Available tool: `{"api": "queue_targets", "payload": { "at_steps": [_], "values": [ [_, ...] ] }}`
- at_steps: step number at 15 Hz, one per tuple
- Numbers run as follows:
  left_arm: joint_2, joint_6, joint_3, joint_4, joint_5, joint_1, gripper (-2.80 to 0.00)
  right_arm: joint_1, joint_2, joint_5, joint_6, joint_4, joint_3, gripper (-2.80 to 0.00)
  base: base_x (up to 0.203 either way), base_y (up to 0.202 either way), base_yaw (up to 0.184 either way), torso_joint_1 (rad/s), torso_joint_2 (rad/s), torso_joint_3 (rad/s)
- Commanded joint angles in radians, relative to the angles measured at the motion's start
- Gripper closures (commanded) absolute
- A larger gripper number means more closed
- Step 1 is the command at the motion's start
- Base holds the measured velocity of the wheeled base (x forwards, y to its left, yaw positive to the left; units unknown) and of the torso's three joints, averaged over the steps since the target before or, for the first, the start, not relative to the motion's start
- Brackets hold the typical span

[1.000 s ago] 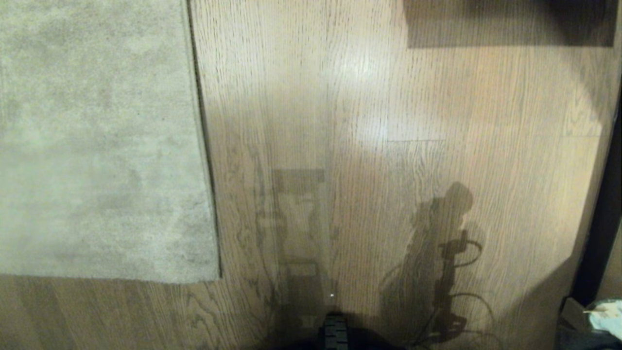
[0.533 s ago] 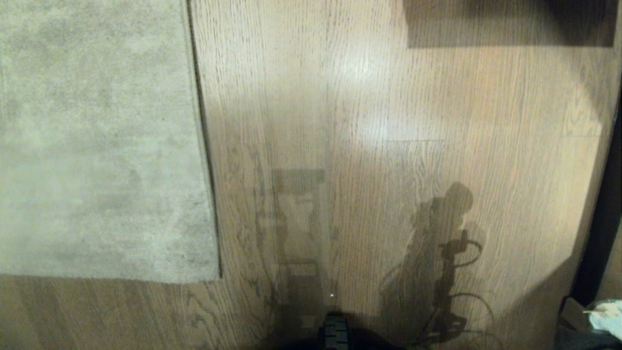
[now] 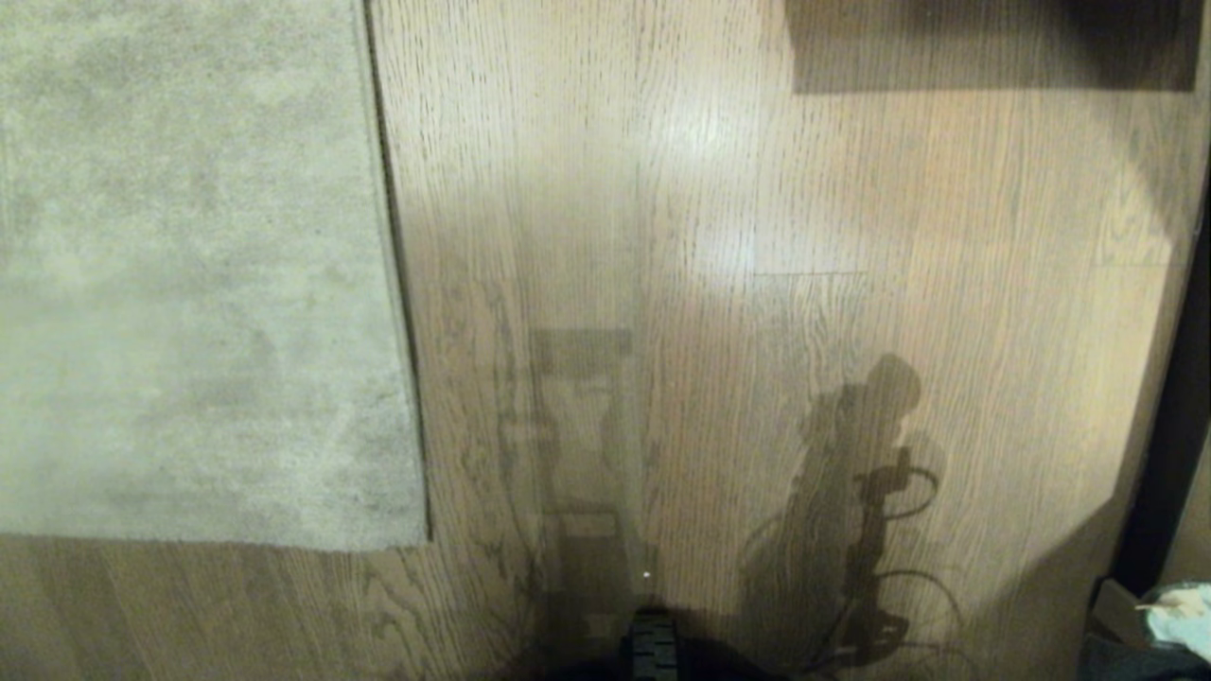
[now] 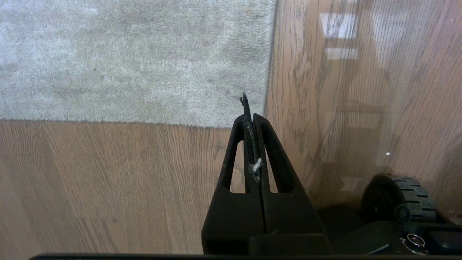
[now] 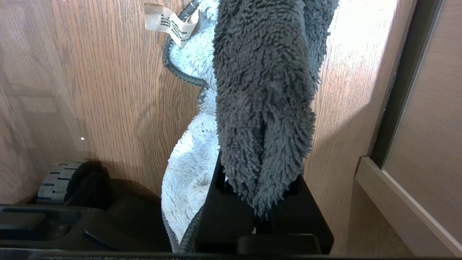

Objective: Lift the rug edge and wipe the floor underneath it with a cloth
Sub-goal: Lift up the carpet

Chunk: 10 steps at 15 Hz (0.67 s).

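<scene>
The cloth [image 5: 263,101] drapes over the right pincer [image 5: 258,173], hiding its fingertips, and runs off the picture's edge beyond them. The rug [image 3: 189,284] is cut off on the far side from the left pincer [image 4: 252,119]. Neither pincer shows in the head view. A pale bundle [image 3: 1178,615] at its corner is too cropped to identify.

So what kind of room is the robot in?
Probably a room in a home, maybe a living room. There's a glossy wooden floor with a big soft rug lying flat on it, and a wood-panelled cabinet or door at the side.
</scene>
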Motion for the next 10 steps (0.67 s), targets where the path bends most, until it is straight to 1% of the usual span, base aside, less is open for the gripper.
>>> {"api": "queue_targets", "payload": {
  "at_steps": [1, 10],
  "values": [
    [0.000, 0.001, 0.000, 0.000, 0.001, 0.000, 0.00, 0.000, 0.003, -0.001, -0.001, 0.000, 0.000, 0.00, 0.000, 0.000, 0.000, 0.000, 0.00, 0.000],
    [0.000, 0.001, 0.000, 0.000, 0.001, 0.000, 0.00, 0.000, 0.003, 0.000, -0.001, 0.000, 0.000, 0.00, 0.000, 0.000, 0.000, 0.000, 0.00, 0.000]
  ]
}}
